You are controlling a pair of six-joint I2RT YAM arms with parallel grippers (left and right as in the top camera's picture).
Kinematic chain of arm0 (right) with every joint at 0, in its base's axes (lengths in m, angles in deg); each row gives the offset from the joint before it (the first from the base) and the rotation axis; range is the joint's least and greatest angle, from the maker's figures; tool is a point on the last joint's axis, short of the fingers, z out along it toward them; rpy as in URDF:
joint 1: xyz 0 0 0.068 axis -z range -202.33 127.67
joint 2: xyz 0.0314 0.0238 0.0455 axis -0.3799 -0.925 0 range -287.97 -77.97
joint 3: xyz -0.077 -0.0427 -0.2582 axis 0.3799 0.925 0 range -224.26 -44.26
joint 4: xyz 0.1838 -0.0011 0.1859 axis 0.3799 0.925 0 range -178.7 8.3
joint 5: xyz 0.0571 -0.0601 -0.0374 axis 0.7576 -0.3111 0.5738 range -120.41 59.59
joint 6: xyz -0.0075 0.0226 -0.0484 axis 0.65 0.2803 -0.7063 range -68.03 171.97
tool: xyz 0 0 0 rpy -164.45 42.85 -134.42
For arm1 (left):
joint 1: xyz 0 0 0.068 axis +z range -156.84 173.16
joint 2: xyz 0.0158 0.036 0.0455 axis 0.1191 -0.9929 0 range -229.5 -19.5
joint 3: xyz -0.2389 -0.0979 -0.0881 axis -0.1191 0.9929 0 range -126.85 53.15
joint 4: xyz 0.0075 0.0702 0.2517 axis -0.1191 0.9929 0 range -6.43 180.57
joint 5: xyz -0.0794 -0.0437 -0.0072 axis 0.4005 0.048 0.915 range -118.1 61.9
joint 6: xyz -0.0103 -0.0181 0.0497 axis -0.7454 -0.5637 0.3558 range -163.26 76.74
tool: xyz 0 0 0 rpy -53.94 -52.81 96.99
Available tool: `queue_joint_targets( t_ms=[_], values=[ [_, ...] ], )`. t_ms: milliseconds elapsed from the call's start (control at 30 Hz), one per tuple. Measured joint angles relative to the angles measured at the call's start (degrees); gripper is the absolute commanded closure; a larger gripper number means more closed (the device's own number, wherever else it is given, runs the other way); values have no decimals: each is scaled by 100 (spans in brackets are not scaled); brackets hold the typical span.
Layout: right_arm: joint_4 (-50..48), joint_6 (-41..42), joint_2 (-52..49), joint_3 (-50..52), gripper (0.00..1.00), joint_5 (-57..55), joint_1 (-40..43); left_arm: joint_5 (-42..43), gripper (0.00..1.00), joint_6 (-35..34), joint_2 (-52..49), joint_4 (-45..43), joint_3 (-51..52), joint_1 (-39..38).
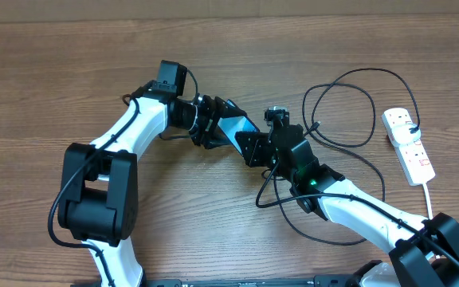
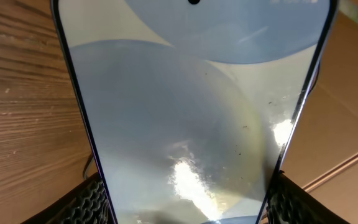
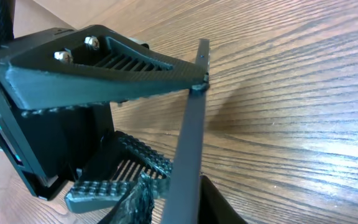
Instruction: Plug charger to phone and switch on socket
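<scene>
**Overhead.** Left jaws (image 1: pixel 228 131) are clamped on the slim rectangular phone with the light blue glowing screen (image 1: pixel 233 125). It is lifted clear of the brown wood-grain worktop (image 1: pixel 54 48), and its free end points toward the right jaws (image 1: pixel 260 147). Right jaws sit right at that free end. Cannot tell from here whether they are parted or closed, or whether they hold anything. The long thin black charger cable (image 1: pixel 374 115) lies in loose loops on the far side of the right jaws, and one run passes under the right arm. Its connector tip cannot be made out. The white oblong power strip with red switch marks (image 1: pixel 409 143) lies beyond the loops, well away from both jaws, with its white cord (image 1: pixel 430 195) trailing off.

**Left wrist.** The phone screen (image 2: pixel 191 112) fills the frame. Ribbed black pads (image 2: pixel 92 202) press against both long edges, so the phone sits squarely between the jaws and is grasped.

**Right wrist.** The phone shows edge-on as a thin dark strip (image 3: pixel 190 155), between the right jaws. A black finger of the left jaws (image 3: pixel 104 62) meets its edge, and a ribbed pad (image 3: pixel 126 174) sits lower down. The right jaws' own state is not readable. A dark crinkled shape at the bottom edge cannot be identified.
</scene>
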Motion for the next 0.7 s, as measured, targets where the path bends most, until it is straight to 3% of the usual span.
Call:
queue_joint_targets(
  t_ms=[233,467,533,667,700],
  values=[
    [210,66,0,2,96,-114,28,-66,37,4,0,0,0,-50],
    [219,175,0,2,96,-116,46,-55,31,2,-2,-22,0,-50],
    [219,179,0,2,96,-114,46,-50,24,4,0,-20,0,-50],
    [256,151,-2,2,96,-70,35,-15,0,-15,0,-66,-7,-57],
    [258,162,-2,4,96,-61,37,-9,0,-20,0,-114,-7,-57]
  ],
)
